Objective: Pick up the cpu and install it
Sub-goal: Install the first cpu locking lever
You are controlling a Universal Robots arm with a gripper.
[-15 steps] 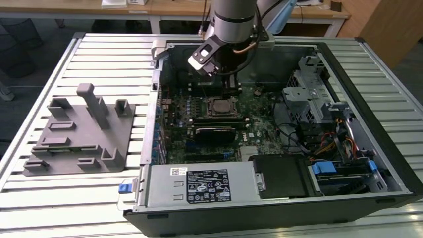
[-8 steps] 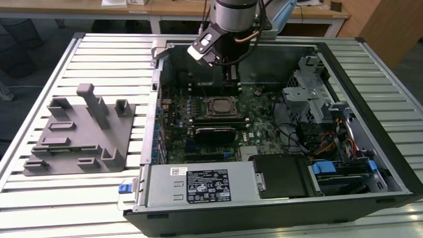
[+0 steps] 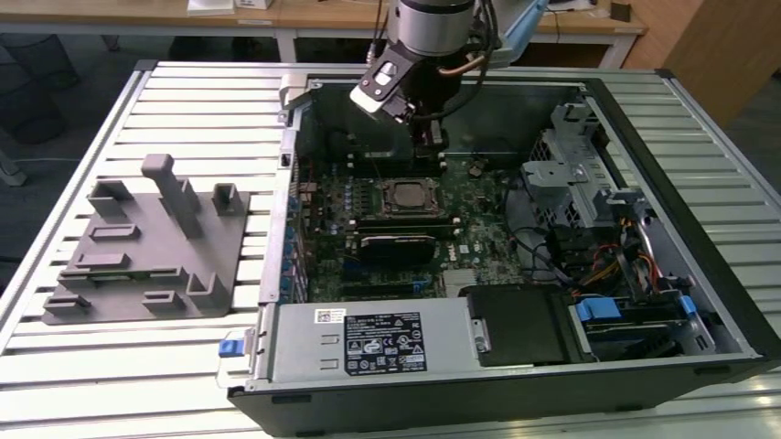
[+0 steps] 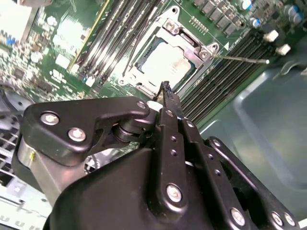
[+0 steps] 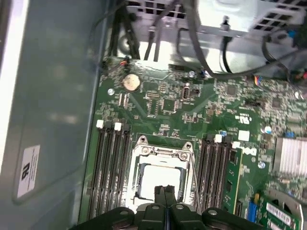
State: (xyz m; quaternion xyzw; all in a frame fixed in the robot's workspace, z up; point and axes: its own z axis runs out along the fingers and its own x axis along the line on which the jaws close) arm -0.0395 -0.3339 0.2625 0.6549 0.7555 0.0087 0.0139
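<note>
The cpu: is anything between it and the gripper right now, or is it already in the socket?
Nothing visible stands between them. The cpu already lies inside the motherboard socket, its silver top uncovered. The gripper hangs just above it with its fingers pressed together and empty; whether the tips touch the chip cannot be told.

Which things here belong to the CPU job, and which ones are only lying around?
For the job:
- cpu, lying in the socket
- gripper, shut and empty, above it

Just around:
- grey fixture block beside the case
- memory slots
- coin battery
- drive cage
</note>
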